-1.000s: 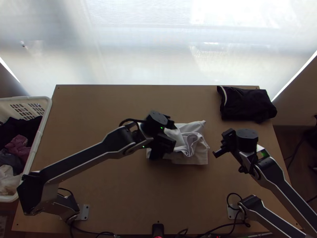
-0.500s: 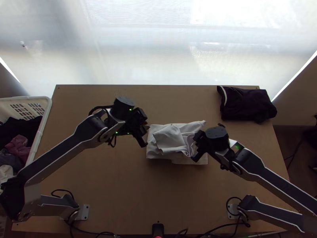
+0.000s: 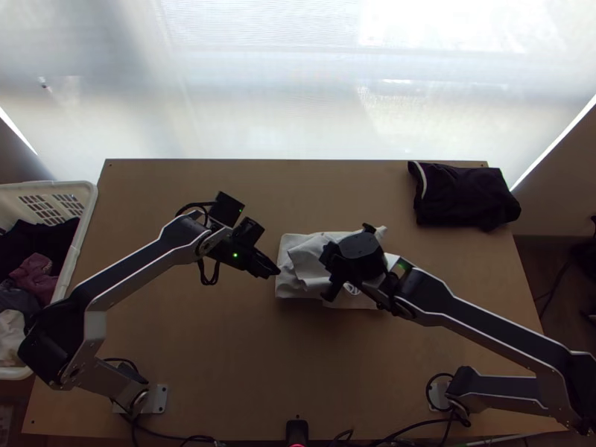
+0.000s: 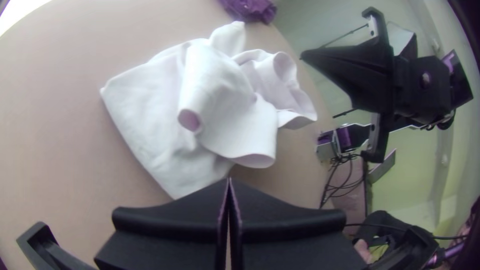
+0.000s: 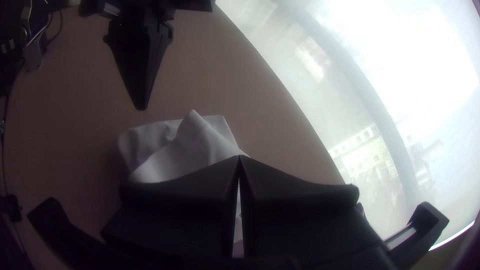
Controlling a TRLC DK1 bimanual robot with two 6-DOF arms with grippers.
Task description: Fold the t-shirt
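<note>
T-shirt (image 3: 302, 257), white, sits mid-table, partly folded by the look of it: flat squarish layer underneath, loose bunched cloth on top with tube-like rolls, probably sleeve or hem openings. Done, as judged from this: body brought down to a compact stack. Left: lay the loose top part flat, square the sides, smooth — maybe one more fold. Not a finished bundle. Left gripper (image 4: 229, 179) is just beside the t-shirt, on its basket side, fingers pressed together, nothing between them. Right gripper (image 5: 240, 156) is over the t-shirt's right part, fingertips also meeting, no cloth seen pinched; contact with the cloth can't be told. Edges: the table (image 3: 223, 357) carries on past the t-shirt on every side, its far edge running along the bright window side beyond it. Most room to move looks to be on the near side of the t-shirt, toward the arm bases, and to its left, up to the white basket (image 3: 83, 220) of clothes. Tighter beyond and right of the t-shirt — dark folded garment (image 3: 465, 197) lies there, so wide swings that way want care. Next grasp calls for opening one gripper first; grippers could crowd each other over the cloth.
</note>
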